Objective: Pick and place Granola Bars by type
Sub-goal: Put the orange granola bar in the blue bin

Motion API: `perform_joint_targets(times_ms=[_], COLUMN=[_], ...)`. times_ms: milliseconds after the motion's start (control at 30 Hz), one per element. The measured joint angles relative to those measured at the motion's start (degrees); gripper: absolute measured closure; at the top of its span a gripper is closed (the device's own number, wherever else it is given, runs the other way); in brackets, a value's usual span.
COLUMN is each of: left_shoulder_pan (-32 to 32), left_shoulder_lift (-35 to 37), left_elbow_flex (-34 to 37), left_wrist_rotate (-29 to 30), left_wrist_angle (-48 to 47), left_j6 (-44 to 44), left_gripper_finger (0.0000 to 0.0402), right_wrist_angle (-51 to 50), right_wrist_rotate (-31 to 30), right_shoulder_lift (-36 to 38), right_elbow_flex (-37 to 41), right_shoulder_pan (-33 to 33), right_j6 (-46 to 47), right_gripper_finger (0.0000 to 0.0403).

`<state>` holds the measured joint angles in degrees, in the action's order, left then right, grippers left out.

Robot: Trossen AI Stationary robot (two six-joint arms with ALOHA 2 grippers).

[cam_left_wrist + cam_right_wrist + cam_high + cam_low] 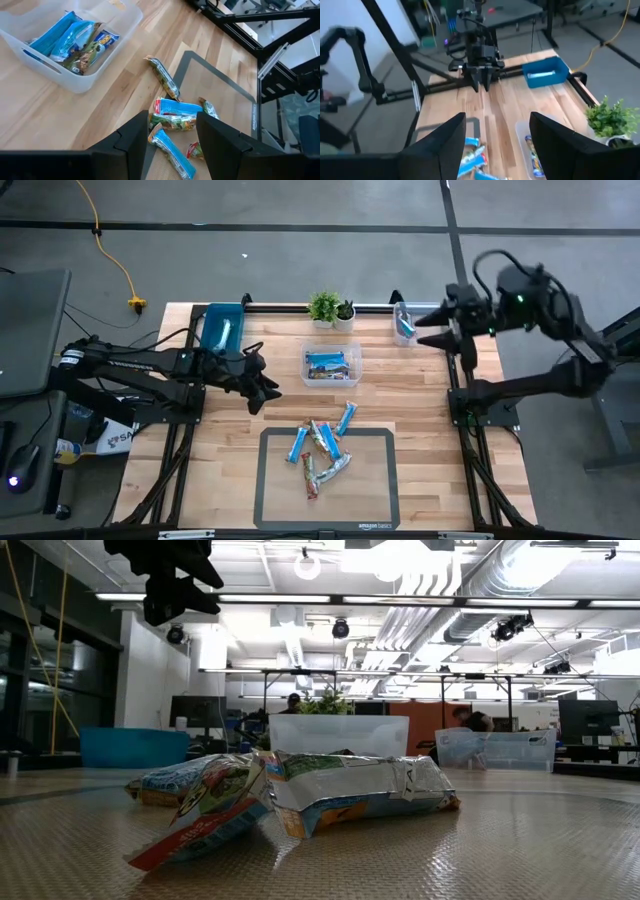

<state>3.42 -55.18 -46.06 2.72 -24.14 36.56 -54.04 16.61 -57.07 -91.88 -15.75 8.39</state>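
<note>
Several granola bars (322, 452), mostly light blue with some green and red, lie in a loose pile on the dark-rimmed mat (270, 490) near the table's front edge; in the low view the pile (300, 795) fills the foreground. My left gripper (268, 388) hangs open and empty above the wood, left of the middle bin, with the pile (172, 117) showing between its fingers. My right gripper (422, 330) is raised at the back right, open and empty, pointing toward the table's left (495, 145).
A clear bin (332, 365) at mid-table holds blue bars. A blue bin (222, 328) at the back left holds one bar. A small clear bin (403, 323) with a bar stands at the back right under my right gripper. Two potted plants (330, 308) stand at the far edge.
</note>
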Motion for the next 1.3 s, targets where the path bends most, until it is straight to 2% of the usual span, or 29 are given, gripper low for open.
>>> perform_joint_targets(times_ms=[267,500,767,1033,1300], left_shoulder_pan=[0.00,0.00,0.00,0.00,-0.01], left_shoulder_lift=[0.00,0.00,-0.02,-0.02,-0.04], left_elbow_flex=[-0.02,-0.02,-0.04,-0.04,-0.04], left_wrist_rotate=[-0.02,-0.09,-0.18,-0.17,-0.13], left_wrist_angle=[0.02,0.00,0.02,0.01,-0.01], left_j6=[0.00,0.91,1.29,1.73,1.81], left_gripper_finger=[0.0238,0.0238,0.0238,0.0238,0.0238], right_wrist_angle=[18.61,29.78,32.10,33.13,32.89], right_wrist_rotate=[-3.51,-7.25,-9.41,-10.27,-9.72], right_shoulder_lift=[21.03,35.76,46.85,55.92,55.71], right_elbow_flex=[29.56,46.49,57.32,64.17,65.57], right_shoulder_pan=[0.00,0.00,0.00,0.00,0.00], right_j6=[8.14,13.48,15.22,18.65,18.39], right_gripper_finger=[0.0199,0.0199,0.0199,0.0199,0.0199])
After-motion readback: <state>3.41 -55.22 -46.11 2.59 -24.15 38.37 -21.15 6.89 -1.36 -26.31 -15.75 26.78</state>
